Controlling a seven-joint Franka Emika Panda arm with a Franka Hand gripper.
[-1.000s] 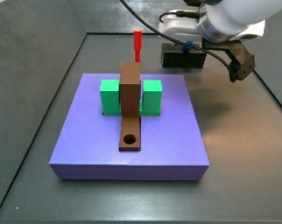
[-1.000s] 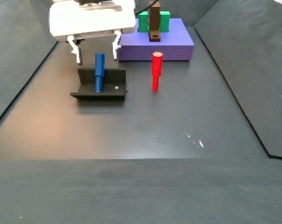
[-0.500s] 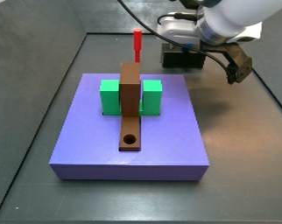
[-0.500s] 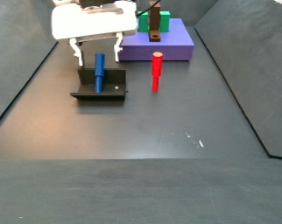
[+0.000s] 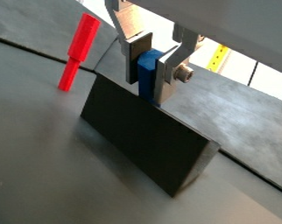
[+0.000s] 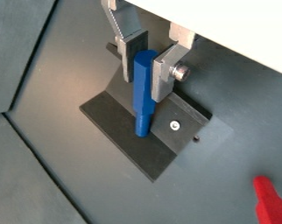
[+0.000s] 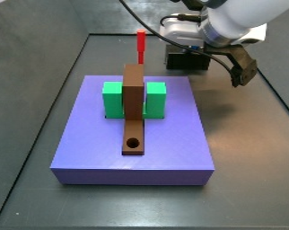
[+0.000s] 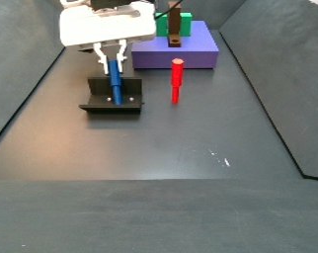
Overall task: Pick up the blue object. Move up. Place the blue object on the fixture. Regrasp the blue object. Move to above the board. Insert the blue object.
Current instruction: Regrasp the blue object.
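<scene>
**Blue peg upright in the fixture, fingers at its sides**

Blue is the piece that matters: the blue peg [image 6: 144,92] stands upright in the dark fixture [image 6: 155,144], which sits on the counter [image 8: 189,158] well apart from the lavender board [image 7: 135,135]. The end effector [image 6: 147,54] is over the fixture with its silver fingers [image 5: 141,48] on either side of the peg's upper part. In both wrist views the plates look pressed against or nearly against the blue sides, but I cannot tell whether they are clamped on it or only close.

My judgement is that the regrasp is the step in hand. If the fingers close off-centre or too near the tip, the peg could tilt in the notch, or hang crooked once lifted, and then miss the round hole in the brown bar [image 7: 134,108]. Lifting with a weak hold could let it slip back or topple onto the counter. The red peg [image 8: 178,81] stands near the fixture and might be struck on a low sideways move.

A small yellow label [image 5: 218,58] shows in a wrist view; its marks are too small to read. No other writing is visible.
</scene>
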